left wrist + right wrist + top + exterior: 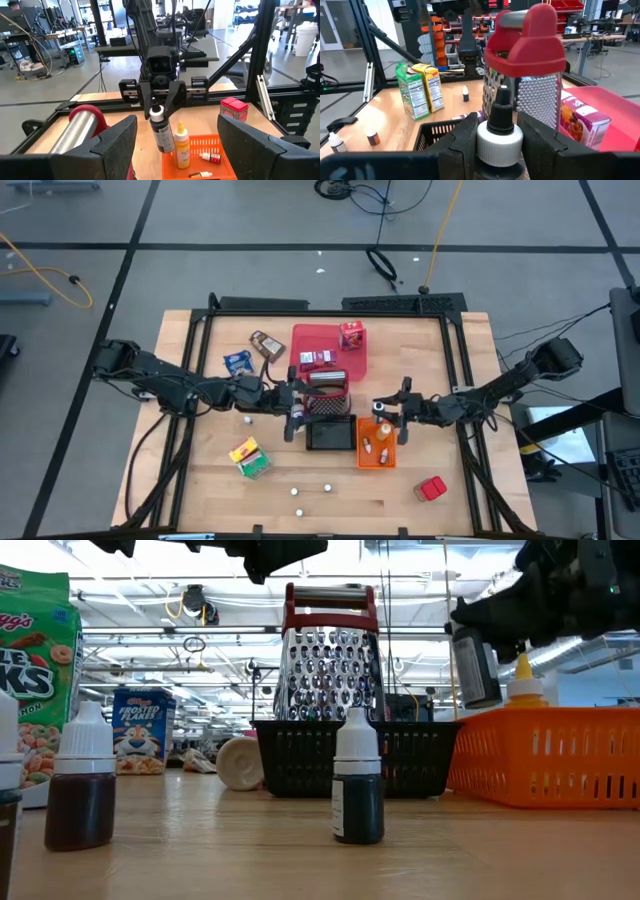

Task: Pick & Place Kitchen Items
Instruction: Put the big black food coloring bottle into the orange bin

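Observation:
My right gripper (385, 415) is shut on a small dark bottle with a white cap (162, 134), held above the orange bin (375, 452). The bin holds a yellow bottle (182, 147) and small pieces. My left gripper (293, 415) hangs open at the left side of the black wire basket (328, 435). A metal grater with a red handle (527, 50) stands behind the basket. Three more dark bottles (358, 780) (82, 790) stand upright on the near table. Yellow-green boxes (250, 457) and a red pack (430, 488) lie on the wood. My right gripper pinches the bottle by its white cap (500, 142), one finger (172, 102) on each side. The fingers come nearly level from the table's right. The bottle hangs lifted clear below them, slightly tilted, its dark body (475, 665) over the orange bin.
A flat red tray (322, 340) at the far middle carries a red box (352, 335) and small packs. A blue pack (237, 362) and a brown pouch (266, 344) lie far left. White-capped bottles (297, 492) dot the near table. A black frame (455, 360) borders the table.

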Controlling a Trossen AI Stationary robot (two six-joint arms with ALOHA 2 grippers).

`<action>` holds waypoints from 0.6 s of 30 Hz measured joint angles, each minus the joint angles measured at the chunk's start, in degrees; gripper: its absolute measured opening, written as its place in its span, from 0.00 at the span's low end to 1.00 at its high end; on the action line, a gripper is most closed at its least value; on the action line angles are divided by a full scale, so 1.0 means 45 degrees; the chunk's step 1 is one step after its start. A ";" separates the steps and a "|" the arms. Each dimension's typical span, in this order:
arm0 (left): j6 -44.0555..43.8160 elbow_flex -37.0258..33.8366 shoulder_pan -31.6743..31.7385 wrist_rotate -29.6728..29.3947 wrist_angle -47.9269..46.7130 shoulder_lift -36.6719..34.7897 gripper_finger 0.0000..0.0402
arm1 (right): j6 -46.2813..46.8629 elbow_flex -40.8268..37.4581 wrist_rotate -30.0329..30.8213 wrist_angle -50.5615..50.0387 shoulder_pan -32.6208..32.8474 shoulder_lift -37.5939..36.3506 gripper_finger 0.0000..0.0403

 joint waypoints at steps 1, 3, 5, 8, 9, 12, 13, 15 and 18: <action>0.0024 0.0000 0.0000 -0.0003 0.0000 0.0000 0.68 | 0.0063 -0.0085 -0.0004 0.0060 0.0000 0.0006 0.28; 0.0026 0.0000 0.0000 -0.0003 0.0005 0.0000 0.68 | 0.0180 -0.0154 -0.0015 0.0150 0.0000 0.0126 0.28; 0.0029 0.0000 0.0000 -0.0003 0.0005 0.0000 0.68 | 0.0208 -0.0167 -0.0022 0.0189 0.0000 0.0297 0.28; 0.0034 0.0000 0.0000 -0.0003 0.0005 0.0000 0.68 | 0.0300 -0.0167 -0.0031 0.0354 0.0000 0.0689 0.28; 0.0034 0.0000 0.0000 -0.0003 0.0010 0.0000 0.68 | 0.0305 -0.0167 -0.0035 0.0485 0.0000 0.0841 0.28; 0.0036 0.0000 0.0000 -0.0003 0.0010 0.0000 0.68 | 0.0309 -0.0167 -0.0044 0.0902 -0.0005 0.1348 0.28; 0.0034 0.0000 0.0000 -0.0003 0.0010 0.0005 0.68 | 0.0312 -0.0167 -0.0044 0.1076 -0.0005 0.1518 0.28; 0.0034 0.0000 0.0000 -0.0003 0.0009 0.0005 0.68 | 0.0310 -0.0167 -0.0057 0.1525 -0.0005 0.1886 0.28; 0.0034 0.0000 0.0000 -0.0003 0.0005 0.0005 0.68 | 0.0319 -0.0167 -0.0283 0.2060 -0.0005 0.2390 0.28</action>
